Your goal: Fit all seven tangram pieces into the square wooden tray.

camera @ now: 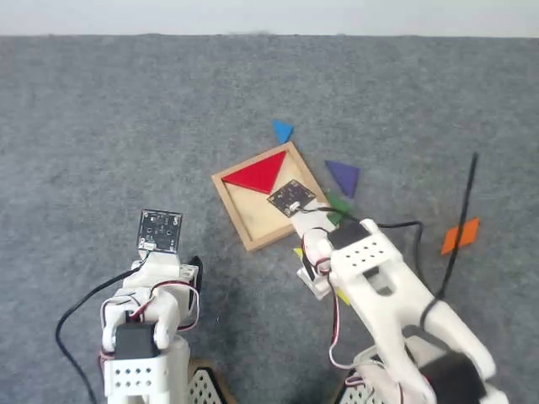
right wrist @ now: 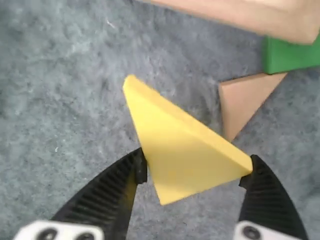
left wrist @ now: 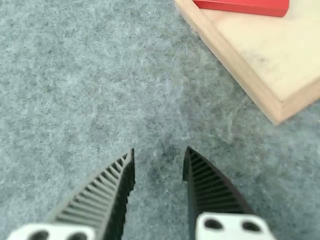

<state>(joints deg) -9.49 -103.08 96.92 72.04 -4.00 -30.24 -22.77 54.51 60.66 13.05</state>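
the worktop (camera: pixel 101 126) is covered all over with a fuzzy grey mat, and a pale wall (camera: pixel 253 15) runs along its far edge. the square wooden tray (camera: pixel 234 210) sits on the mat between my two arms, turned a bit like a diamond. a red triangle (camera: pixel 257 174) lies in its far corner, and the floor nearer to me is bare wood.

outside the tray i see a small blue triangle (camera: pixel 283 130) just past the far corner, a purple triangle (camera: pixel 344 177) near its right side, and an orange piece (camera: pixel 460 236) well apart on the right. a green piece (right wrist: pixel 290 55) lies right by the tray's edge, with a light brown triangle (right wrist: pixel 242 102) beside it.

my left hand (left wrist: pixel 160 151) hangs over bare mat near the tray's near corner, fingers apart. my right hand (right wrist: pixel 196 164) is clamped on the yellow triangle (right wrist: pixel 182 155), one finger on each side, close to the tray.

from the high view my right arm (camera: pixel 396 295) covers its own hand and most of the yellow triangle. the green piece is cut off, so i cannot tell its shape. i cannot tell if the yellow triangle touches the mat.
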